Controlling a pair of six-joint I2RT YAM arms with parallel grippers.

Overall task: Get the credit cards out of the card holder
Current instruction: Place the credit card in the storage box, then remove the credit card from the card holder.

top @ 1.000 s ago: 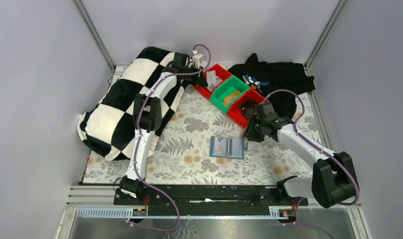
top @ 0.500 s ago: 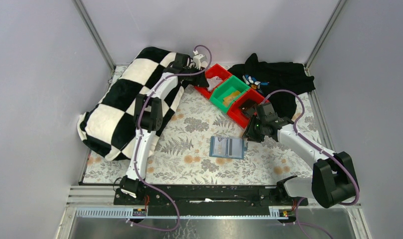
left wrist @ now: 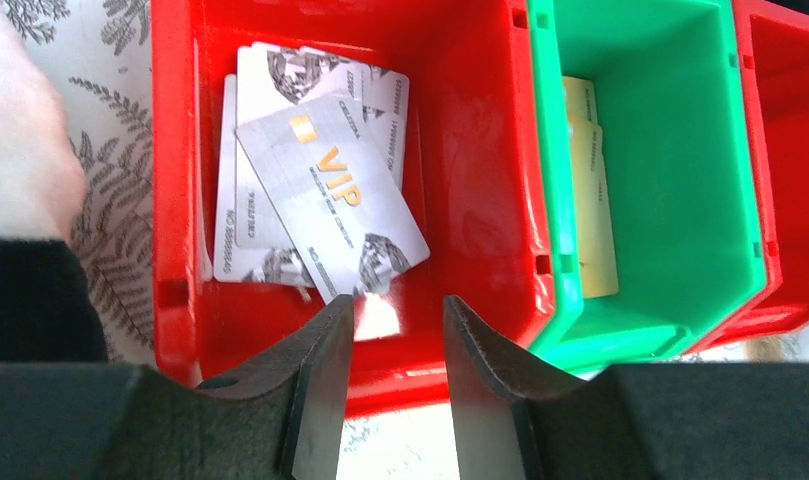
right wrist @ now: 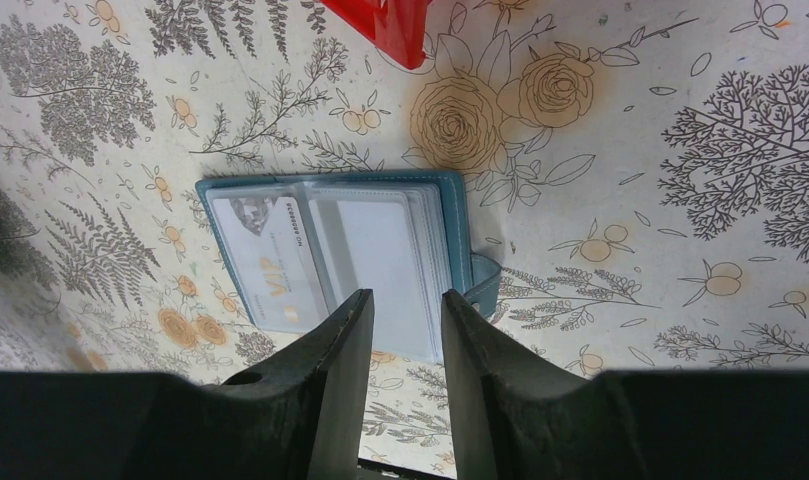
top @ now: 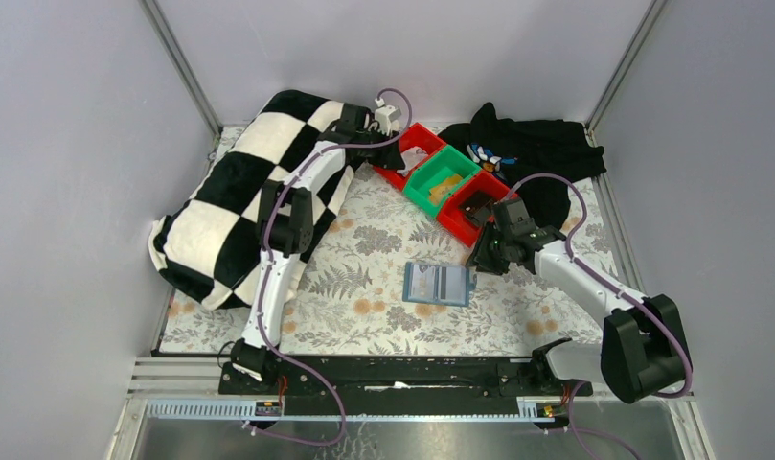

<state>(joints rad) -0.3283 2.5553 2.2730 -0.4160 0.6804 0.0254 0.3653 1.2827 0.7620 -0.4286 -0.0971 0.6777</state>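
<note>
Where your left gripper (left wrist: 398, 312) hangs: over the end red plastic bin (left wrist: 470, 150) in the row of 3, its 2 black fingers (left wrist: 320, 390) partly spread with nothing between them.
Inside that red bin: a silver rectangular card printed VIP in gold (left wrist: 330, 195) lies askew on several pale printed cards (left wrist: 255, 150) (its near corner is just beside one of your fingertips).
Green plastic bin (left wrist: 670, 130): touching the red one, with pale yellow cards (left wrist: 592, 210) lying along its wall.
Your right gripper (right wrist: 408, 305): above the teal-blue 2-panel card holder (right wrist: 365, 240), fingers partly apart and gripping nothing; the tips do not touch it.
Card holder: open and flat on the floral-printed tablecloth (right wrist: 630, 150), near the middle of the table, clear pockets facing up.
Card in the holder: 1 pale card with a VIP mark (right wrist: 270, 265), in the pocket on the left of the right wrist view.
Back left: a black-and-white checkered blanket (top: 220, 201).
Back right: a heap of black cloth (top: 536, 144).
</note>
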